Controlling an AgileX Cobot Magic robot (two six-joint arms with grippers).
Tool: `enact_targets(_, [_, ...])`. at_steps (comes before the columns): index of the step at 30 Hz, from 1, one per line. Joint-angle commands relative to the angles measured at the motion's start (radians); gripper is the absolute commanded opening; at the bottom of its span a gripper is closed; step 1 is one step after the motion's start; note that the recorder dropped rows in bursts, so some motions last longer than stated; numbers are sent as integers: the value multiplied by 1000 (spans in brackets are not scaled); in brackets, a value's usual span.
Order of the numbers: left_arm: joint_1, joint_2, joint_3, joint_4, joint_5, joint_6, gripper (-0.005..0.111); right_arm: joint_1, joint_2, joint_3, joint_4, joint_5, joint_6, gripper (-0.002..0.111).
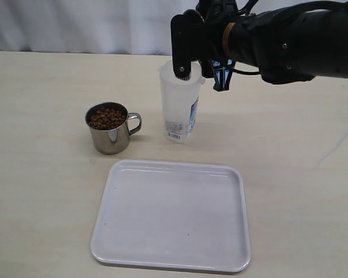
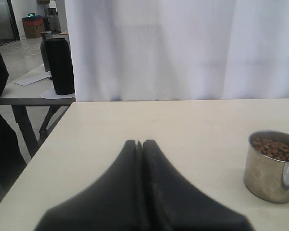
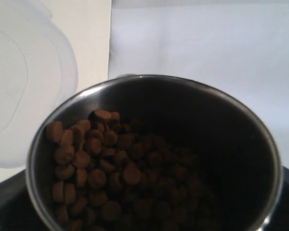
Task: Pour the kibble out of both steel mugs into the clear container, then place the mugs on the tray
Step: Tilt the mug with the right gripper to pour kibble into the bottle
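Fingers on the right (image 1: pixel 192 58) are spread wide and clamped around the held mug (image 3: pixel 221 134). They hold it up at the mouth of the clear container (image 1: pixel 180 110), tipped toward it. Its kibble (image 3: pixel 106 173) is banked to the side nearest the container, and none can be seen falling. The left fingers (image 2: pixel 137 154) are pressed together on nothing, well above the counter (image 1: pixel 40 208).

The mug's steel looks rigid and mirror-slick, so a grip across its wall probably needs firm pressure, and the looped handle is the surer hold. Filled, it is likely of moderate weight. The pellets are loose and dry and would bounce and roll if they missed the narrow opening. The container is tall, thin-walled and probably light, so a knock at its rim could topple it.

The second mug (image 1: pixel 110 136) stands upright and full near the container but apart from it, with its handle turned toward the container. The tray (image 1: pixel 174 220) lies in front of both with no mug on it. The counter is pale, flat and smooth, with a white curtain (image 1: pixel 75 23) behind it. The left wrist view shows a side table (image 2: pixel 33 94) beyond the counter's edge.
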Motion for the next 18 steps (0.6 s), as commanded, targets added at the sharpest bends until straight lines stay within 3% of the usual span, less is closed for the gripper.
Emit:
enact_targets(1, [-10, -1, 2, -3, -12, -3, 0, 0, -7, -11, -8, -8, -41, 5])
enact_targets(18, [-10, -1, 2, -3, -3, -3, 0, 0, -7, -9, -8, -6, -175, 5])
